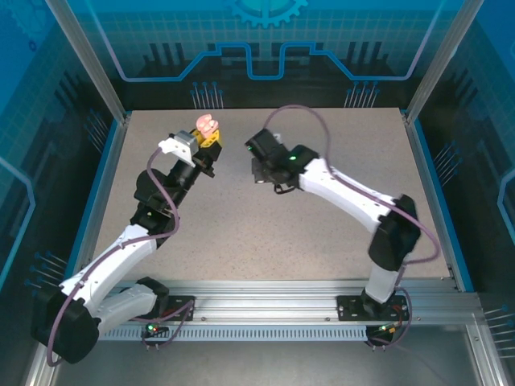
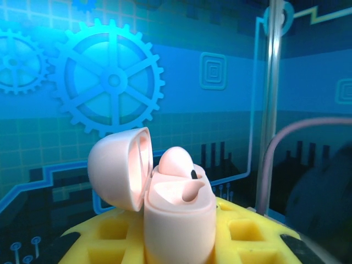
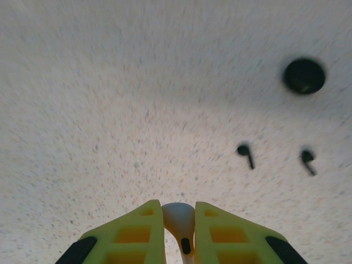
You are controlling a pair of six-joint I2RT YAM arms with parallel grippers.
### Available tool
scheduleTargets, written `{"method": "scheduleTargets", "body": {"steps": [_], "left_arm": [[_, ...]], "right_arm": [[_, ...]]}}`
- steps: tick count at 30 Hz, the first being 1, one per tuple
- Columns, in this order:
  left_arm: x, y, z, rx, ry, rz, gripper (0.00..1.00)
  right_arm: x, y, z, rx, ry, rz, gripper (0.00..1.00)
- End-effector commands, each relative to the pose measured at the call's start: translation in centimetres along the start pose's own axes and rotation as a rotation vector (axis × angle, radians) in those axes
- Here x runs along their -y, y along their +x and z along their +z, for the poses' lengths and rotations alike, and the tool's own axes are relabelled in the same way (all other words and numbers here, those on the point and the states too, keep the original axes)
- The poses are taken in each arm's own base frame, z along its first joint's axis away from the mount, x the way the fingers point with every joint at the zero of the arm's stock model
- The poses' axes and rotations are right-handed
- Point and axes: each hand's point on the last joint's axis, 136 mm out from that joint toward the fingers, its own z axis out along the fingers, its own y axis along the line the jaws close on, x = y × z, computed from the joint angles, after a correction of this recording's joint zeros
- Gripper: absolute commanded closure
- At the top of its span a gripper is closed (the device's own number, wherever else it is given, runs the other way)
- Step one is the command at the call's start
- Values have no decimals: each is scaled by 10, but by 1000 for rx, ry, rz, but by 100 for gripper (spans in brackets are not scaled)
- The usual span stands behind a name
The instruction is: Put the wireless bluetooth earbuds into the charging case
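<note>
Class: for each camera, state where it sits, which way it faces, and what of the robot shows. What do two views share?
Top external: above and behind the arms, looking down on the table; both show.
Left wrist: on the left arm, facing level at the blue wall; left claw clamps the pink case.
Right wrist: faces down at the table; right claw pinches an earbud.
Shared: top and left wrist show the case.

No readable text, label, brand or number anywhere. Only wordless graphics printed on the blue wall panels (image 2: 220, 33): a large gear wheel (image 2: 113, 82), a smaller gear (image 2: 16, 60) just beside it, a nested-square emblem (image 2: 213, 70), and circuit-style lines (image 1: 263, 77). Half a gear (image 1: 269, 10) at the top of the back wall, seen from overhead.
</note>
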Motion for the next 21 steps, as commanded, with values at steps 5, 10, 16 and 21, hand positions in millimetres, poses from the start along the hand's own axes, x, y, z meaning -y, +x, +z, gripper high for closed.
{"method": "scheduleTargets", "body": {"steps": [5, 10, 16, 21], "left_arm": [[43, -2, -6, 10, 185, -32, 100], [61, 3, -4, -9, 244, -46, 100], [79, 8, 3, -26, 297, -60, 100], [91, 13, 8, -39, 324, -69, 100]], "right_arm": [[8, -86, -119, 338, -226, 6, 83], [-6, -112, -175, 471, -416, -21, 83], [-45, -116, -211, 523, -672, -109, 82], [-70, -108, -219, 523, -815, -180, 82]]}}
